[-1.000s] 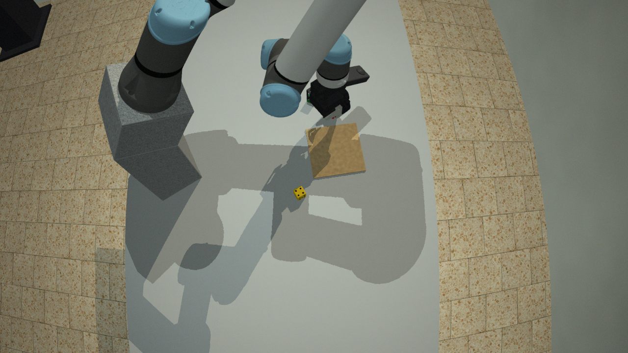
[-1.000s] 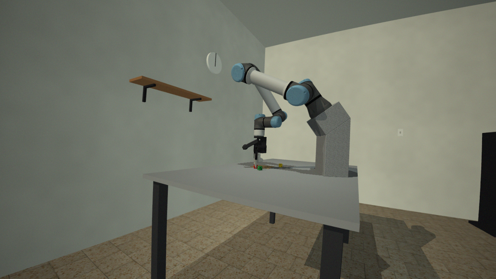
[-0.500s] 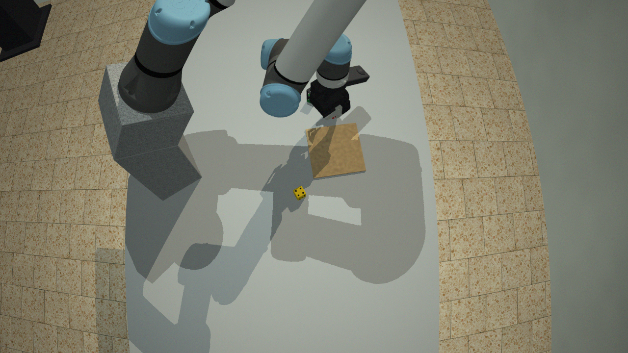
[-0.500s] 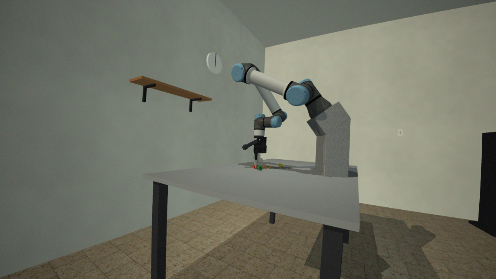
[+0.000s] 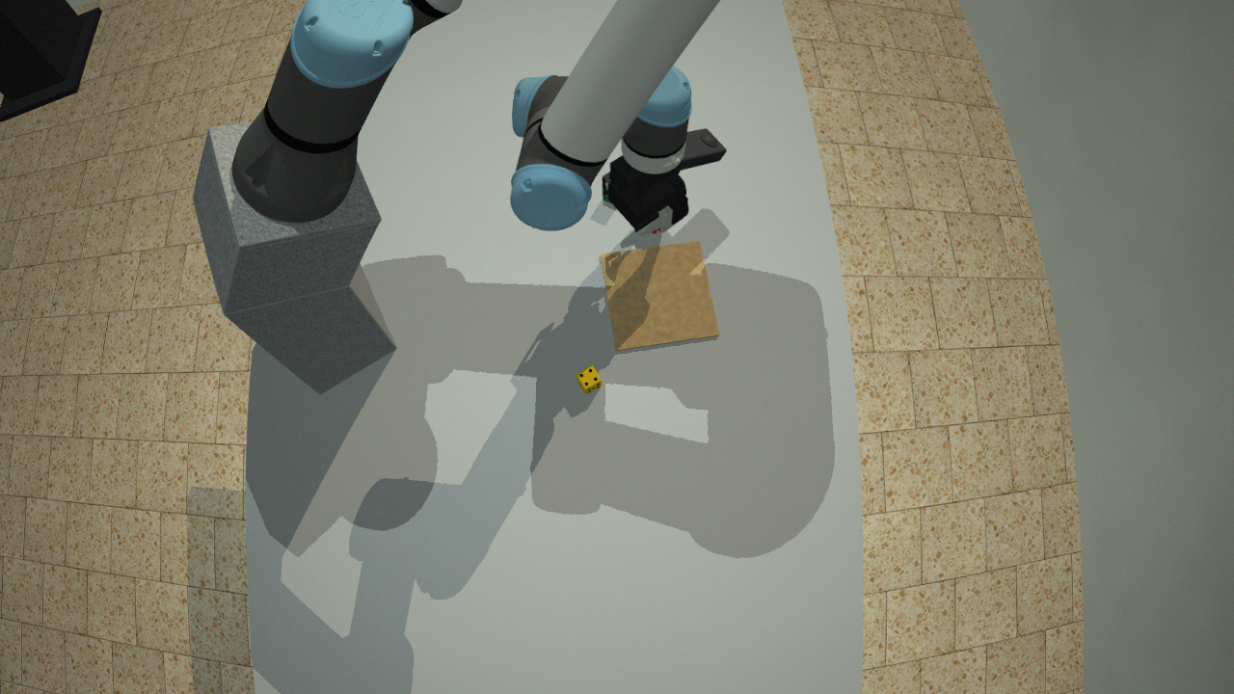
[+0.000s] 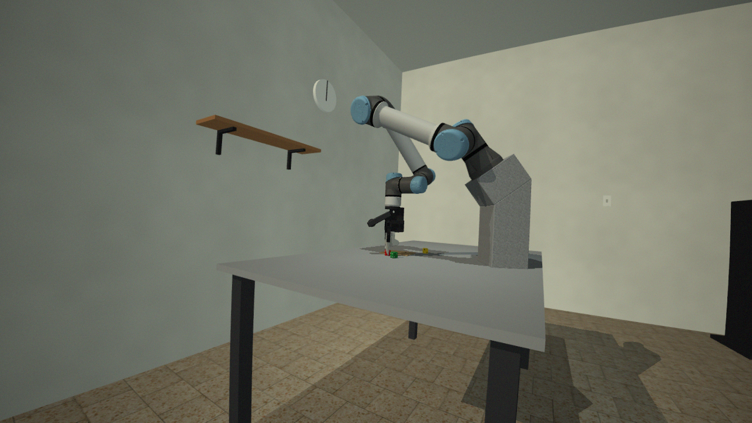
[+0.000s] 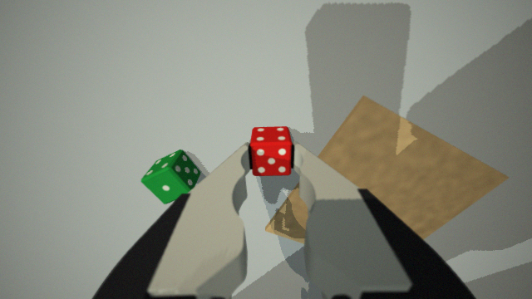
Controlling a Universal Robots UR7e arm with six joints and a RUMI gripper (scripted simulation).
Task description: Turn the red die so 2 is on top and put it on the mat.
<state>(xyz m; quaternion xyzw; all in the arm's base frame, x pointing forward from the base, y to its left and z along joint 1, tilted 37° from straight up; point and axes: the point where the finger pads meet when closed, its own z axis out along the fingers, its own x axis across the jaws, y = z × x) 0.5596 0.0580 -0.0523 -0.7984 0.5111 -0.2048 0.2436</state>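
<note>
Wrist view, left to right: green die (image 5: 606, 189) (image 6: 393, 255) (image 7: 168, 178) sits beside your gripper (image 5: 654, 231) (image 6: 387, 253) (image 7: 271, 155); don't nudge it. Pincer narrowed, gripping red die (image 5: 657, 231) (image 6: 389, 253) (image 7: 271, 159) off mat's edge; 4 and 5 face camera, no 2 visible. Step looks like grasp for turning. Next: lift, roll 2 upward, then set flat, fully on mat (image 5: 677, 297) (image 6: 405, 254) (image 7: 424, 178) at right.

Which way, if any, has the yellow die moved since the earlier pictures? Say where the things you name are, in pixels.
No, the yellow die (image 5: 588, 380) (image 6: 425, 251) has not moved: the top view shows it just off the same corner of the mat (image 5: 673, 302) (image 6: 403, 254) (image 7: 432, 174).
</note>
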